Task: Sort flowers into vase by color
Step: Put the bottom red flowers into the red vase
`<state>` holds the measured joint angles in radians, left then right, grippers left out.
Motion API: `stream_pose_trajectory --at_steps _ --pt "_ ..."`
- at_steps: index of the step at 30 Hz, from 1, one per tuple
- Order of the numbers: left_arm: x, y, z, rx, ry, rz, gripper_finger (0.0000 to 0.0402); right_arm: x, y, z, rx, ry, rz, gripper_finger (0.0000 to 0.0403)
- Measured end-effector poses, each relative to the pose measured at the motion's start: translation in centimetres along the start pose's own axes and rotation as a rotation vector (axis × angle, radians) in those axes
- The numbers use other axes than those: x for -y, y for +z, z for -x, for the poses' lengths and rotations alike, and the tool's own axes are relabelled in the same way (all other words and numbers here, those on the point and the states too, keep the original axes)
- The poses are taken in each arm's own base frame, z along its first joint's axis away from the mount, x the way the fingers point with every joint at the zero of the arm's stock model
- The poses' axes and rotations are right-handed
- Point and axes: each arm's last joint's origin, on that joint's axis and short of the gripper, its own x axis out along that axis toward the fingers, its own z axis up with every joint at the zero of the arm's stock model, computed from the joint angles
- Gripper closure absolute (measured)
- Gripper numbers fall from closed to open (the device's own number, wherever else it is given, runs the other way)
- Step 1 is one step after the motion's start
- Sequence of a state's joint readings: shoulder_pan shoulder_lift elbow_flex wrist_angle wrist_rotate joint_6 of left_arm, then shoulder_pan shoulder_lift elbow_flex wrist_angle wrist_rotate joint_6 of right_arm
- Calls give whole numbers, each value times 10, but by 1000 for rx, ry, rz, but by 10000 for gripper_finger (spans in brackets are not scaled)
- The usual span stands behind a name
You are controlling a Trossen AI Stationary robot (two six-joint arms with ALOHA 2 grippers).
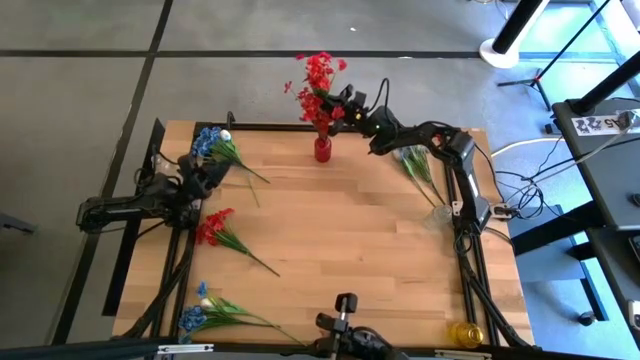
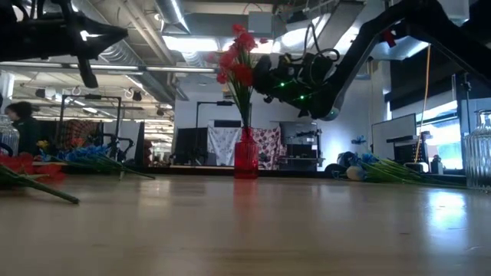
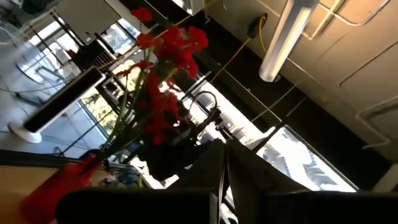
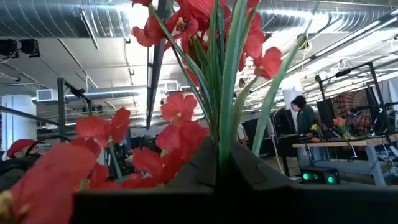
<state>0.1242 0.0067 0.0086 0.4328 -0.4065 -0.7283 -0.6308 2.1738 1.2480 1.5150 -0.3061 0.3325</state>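
In the high view, five lots of artificial flowers are counted on or over the pale wooden tabletop [image 1: 340, 230]. One red bunch stands in a small red glass vase [image 1: 322, 150] at the far edge. One blue-and-white bunch [image 1: 215, 146] lies at the far left corner. One loose red sprig [image 1: 222, 232] lies left of centre. One blue-and-white bunch [image 1: 215, 312] lies at the near left corner. One green-stemmed bunch [image 1: 418, 170] lies near the right edge. A clear glass vase [image 1: 437, 217] is seen by the right edge and a yellow vase [image 1: 464, 333] at the near right corner. The middle and near right of the tabletop are left free. The right gripper [image 1: 330, 108] is held above the red vase, among the red blossoms [image 1: 320, 72]. The left gripper [image 1: 205, 178] is parked at the left edge, beside the far blue bunch, its fingers pressed together on nothing.

In the low view, the red vase [image 2: 246, 155] is seen upright with its stems rising to the right gripper [image 2: 261, 77].

In the left wrist view, the red blossoms [image 3: 166, 68] and the red vase [image 3: 62, 180] are seen beyond the shut fingers.

In the right wrist view, green stems [image 4: 222, 81] are pinched between the right gripper's fingers [image 4: 245, 168], red blossoms all around
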Motion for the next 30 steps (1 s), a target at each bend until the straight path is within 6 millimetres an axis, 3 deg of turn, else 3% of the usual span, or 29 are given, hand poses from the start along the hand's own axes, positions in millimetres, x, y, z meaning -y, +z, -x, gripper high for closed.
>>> stream_pose_trajectory --at_steps 10,17,23,30 --pt "7 3 -4 -37 -12 -15 383 1 -10 0 -113 12 -26 389" --pt "33 15 -32 -213 119 -245 383 -2 -11 -2 -251 103 -81 387" --pt "47 18 -52 -337 210 -391 383 -8 13 -10 -399 102 -17 350" --pt "64 35 -57 -376 251 -483 383 -17 46 -8 -616 103 60 291"
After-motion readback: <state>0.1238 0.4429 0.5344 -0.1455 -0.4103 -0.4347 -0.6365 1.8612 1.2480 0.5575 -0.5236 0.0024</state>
